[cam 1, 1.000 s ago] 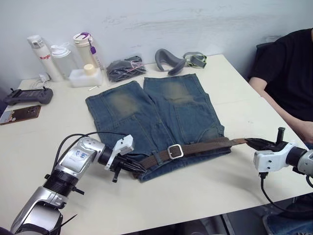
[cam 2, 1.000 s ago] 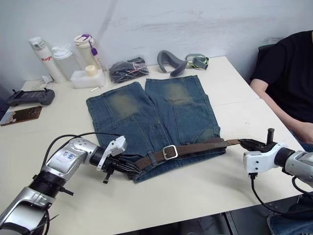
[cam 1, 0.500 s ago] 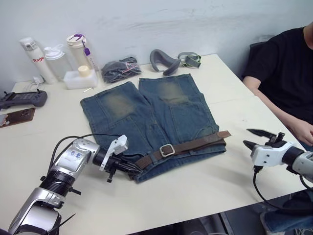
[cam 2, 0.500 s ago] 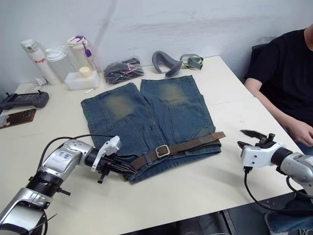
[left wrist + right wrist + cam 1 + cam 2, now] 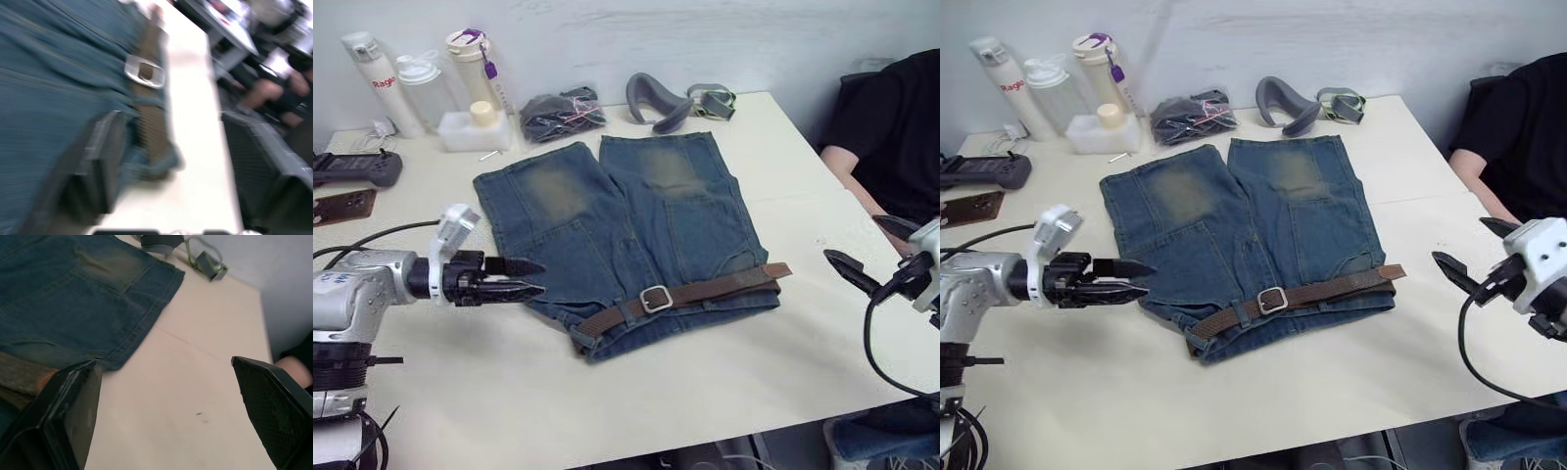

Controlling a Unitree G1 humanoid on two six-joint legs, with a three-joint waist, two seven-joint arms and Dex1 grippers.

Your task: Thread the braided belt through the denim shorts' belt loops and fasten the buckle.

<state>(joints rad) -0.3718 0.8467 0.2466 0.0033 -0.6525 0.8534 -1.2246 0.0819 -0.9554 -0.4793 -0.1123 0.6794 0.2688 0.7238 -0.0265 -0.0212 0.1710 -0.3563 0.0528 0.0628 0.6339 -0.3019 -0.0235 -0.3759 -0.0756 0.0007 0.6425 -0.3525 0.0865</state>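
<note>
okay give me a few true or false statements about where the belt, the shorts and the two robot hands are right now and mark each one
1. The braided belt lies across the waistband of the denim shorts. True.
2. The left hand grips the belt's end. False: it is off the belt, beside the shorts.
3. The right hand is open and holds nothing. True.
4. The belt's silver buckle hangs off the table edge. False: it rests on the shorts.

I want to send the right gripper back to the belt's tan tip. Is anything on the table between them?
Nothing visible. Bare table lies between the open right gripper and the tan tip of the braided belt, which rests on the waistband of the denim shorts.
</note>
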